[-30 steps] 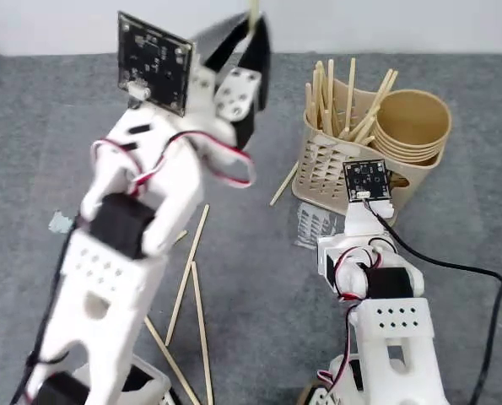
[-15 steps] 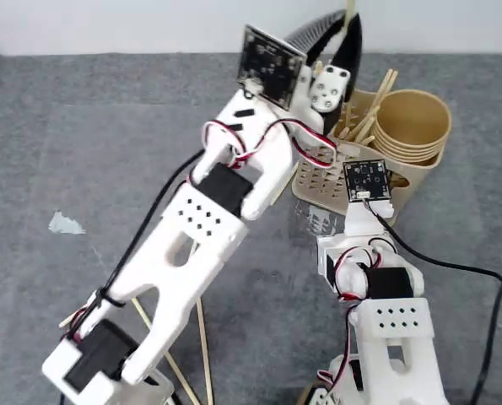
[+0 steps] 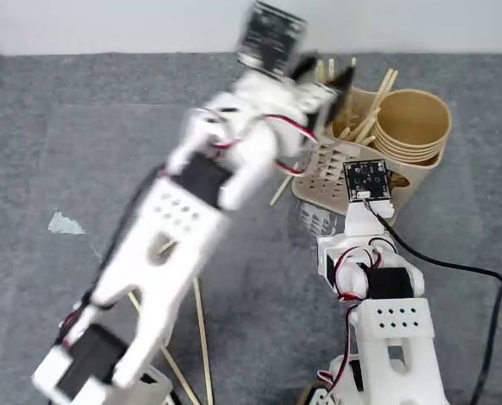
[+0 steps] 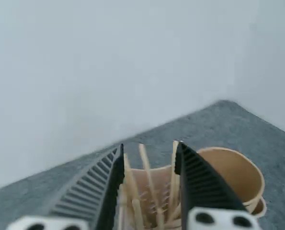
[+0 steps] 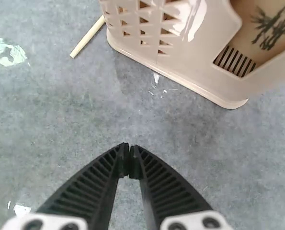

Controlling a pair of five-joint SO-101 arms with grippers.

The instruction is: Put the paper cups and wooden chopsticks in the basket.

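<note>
The beige basket (image 3: 318,173) stands at the back right with a stack of paper cups (image 3: 415,126) and several wooden chopsticks (image 3: 328,93) upright in it. My left gripper (image 4: 149,148) is open right above the basket, and the chopsticks (image 4: 147,167) in the basket show between its jaws, beside the cups (image 4: 233,167). In the high view the left gripper (image 3: 331,80) hangs over the basket's left part. My right gripper (image 5: 129,146) is shut and empty, low over the carpet in front of the basket (image 5: 180,48). Loose chopsticks (image 3: 202,337) lie on the carpet.
One chopstick (image 3: 280,190) leans on the carpet against the basket's left side; it is the chopstick (image 5: 87,38) in the right wrist view. A paper scrap (image 3: 63,224) lies at the left. The right arm's base (image 3: 390,329) stands in front of the basket.
The left arm swung right from mid-table to above the basket, carrying a chopstick held upright. Its gripper has dropped lower over the basket and now stands open.
</note>
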